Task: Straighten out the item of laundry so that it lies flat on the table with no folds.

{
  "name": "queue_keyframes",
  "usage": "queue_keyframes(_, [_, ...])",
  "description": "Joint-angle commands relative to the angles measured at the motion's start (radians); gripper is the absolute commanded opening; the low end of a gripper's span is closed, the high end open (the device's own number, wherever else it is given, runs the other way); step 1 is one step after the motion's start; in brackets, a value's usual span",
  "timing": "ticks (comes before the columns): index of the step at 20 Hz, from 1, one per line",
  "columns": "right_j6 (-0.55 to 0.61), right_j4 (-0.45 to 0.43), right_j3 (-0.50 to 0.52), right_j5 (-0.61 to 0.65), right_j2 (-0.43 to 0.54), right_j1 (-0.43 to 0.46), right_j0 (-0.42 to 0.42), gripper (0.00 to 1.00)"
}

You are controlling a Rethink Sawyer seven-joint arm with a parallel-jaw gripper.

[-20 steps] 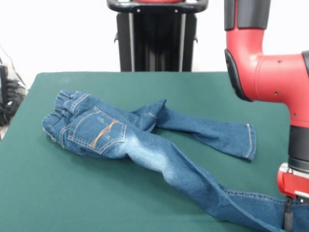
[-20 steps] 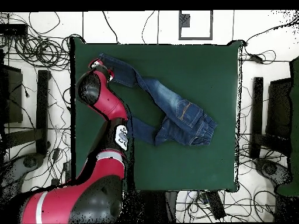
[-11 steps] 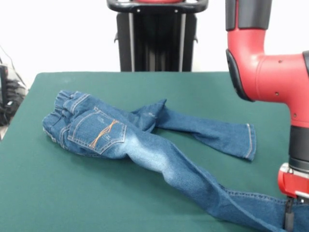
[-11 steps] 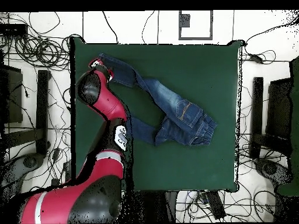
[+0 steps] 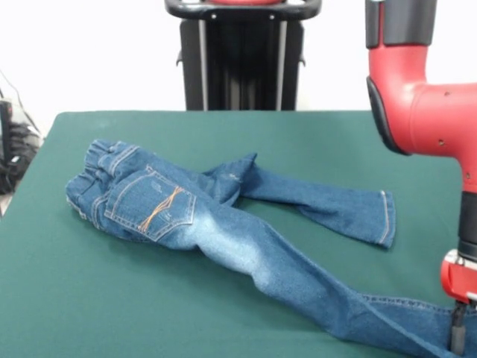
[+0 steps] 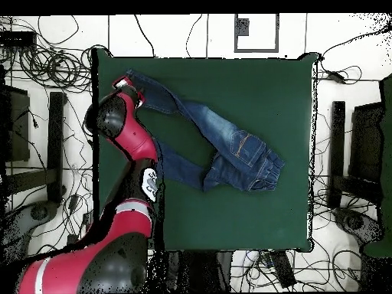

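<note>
Denim jeans (image 5: pixel 223 231) sprawl on the green table (image 5: pixel 89 298), one leg end running right under my gripper (image 5: pixel 456 339).
From my jaws that leg stretches away to the bunched waist at the far end; the other leg lies beside it, bent sideways. Whether my jaws are spread or pinching cloth, I cannot tell.

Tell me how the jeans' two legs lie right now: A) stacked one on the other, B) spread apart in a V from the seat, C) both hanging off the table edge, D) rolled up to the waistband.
B: in the front view the jeans have their legs diverging from the seat, with green table showing between them.
</note>
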Motion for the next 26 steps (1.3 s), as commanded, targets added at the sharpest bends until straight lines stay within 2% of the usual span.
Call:
queue_keyframes(1, [0.261,0.052,0.118,0.087,0.190,0.118,0.059,1.00])
queue_keyframes(16, [0.227,0.129,0.131,0.067,0.189,0.110,0.080,1.00])
queue_keyframes(22, [0.137,0.206,0.211,0.099,0.133,0.081,0.117,1.00])
queue_keyframes(23, [0.131,0.205,0.229,0.121,0.101,0.078,0.130,1.00])
queue_keyframes(26, [0.191,0.074,0.217,0.257,0.008,0.083,0.136,1.00])
